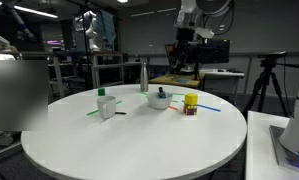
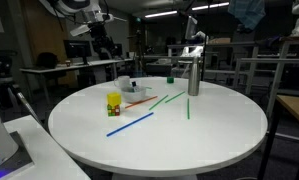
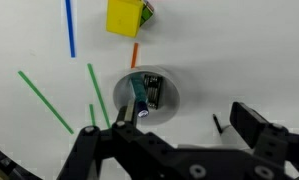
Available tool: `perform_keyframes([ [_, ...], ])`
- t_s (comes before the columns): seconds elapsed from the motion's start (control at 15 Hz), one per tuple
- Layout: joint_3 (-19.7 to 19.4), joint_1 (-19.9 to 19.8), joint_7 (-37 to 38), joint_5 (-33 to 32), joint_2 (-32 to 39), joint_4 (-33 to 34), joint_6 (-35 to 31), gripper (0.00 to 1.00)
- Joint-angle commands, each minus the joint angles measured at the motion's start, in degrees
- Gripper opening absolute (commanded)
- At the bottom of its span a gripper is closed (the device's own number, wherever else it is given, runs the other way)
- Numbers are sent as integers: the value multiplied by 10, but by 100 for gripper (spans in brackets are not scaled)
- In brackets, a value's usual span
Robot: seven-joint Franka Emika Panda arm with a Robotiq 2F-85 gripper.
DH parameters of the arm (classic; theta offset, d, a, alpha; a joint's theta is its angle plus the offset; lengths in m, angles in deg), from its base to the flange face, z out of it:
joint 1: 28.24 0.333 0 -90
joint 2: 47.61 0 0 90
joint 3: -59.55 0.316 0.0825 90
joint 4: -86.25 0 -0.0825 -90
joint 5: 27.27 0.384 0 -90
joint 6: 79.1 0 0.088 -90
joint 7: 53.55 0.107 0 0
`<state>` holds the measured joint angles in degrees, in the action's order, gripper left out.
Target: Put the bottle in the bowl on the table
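Note:
The small white bowl (image 3: 169,108) stands on the round white table (image 3: 224,50). The teal-blue bottle (image 3: 137,96) lies inside the bowl, tilted against its rim, with a dark piece beside it. My gripper (image 3: 174,135) is open and empty. It hovers above the table roughly over the bowl, its dark fingers spread wide and touching nothing. The bowl also shows in both exterior views (image 1: 158,102) (image 2: 129,91). The bottle pokes out of it (image 1: 161,93). The arm (image 1: 194,18) hangs well above the table.
A yellow cube (image 3: 126,16) (image 1: 190,104) (image 2: 114,101) stands close to the bowl. A tall grey metallic bottle (image 1: 144,76) (image 2: 193,75) stands farther back. Green straws (image 3: 44,100), a blue straw (image 3: 70,28), an orange one (image 3: 135,54) and a white cup (image 1: 106,105) lie around.

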<state>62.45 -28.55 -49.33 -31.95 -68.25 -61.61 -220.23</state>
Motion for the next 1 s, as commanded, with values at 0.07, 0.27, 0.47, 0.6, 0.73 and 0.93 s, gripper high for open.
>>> perform_keyframes([
  [0.07,15,-25,45,-54,61,31,-74,100],
  [0.27,21,-44,85,-104,98,55,-98,100],
  [0.47,22,-58,137,-161,139,86,-99,100],
  [0.6,18,-56,172,-191,171,110,-97,100],
  [0.73,12,-45,203,-211,206,135,-90,100],
  [0.93,0,-25,232,-223,255,169,-83,100],
])
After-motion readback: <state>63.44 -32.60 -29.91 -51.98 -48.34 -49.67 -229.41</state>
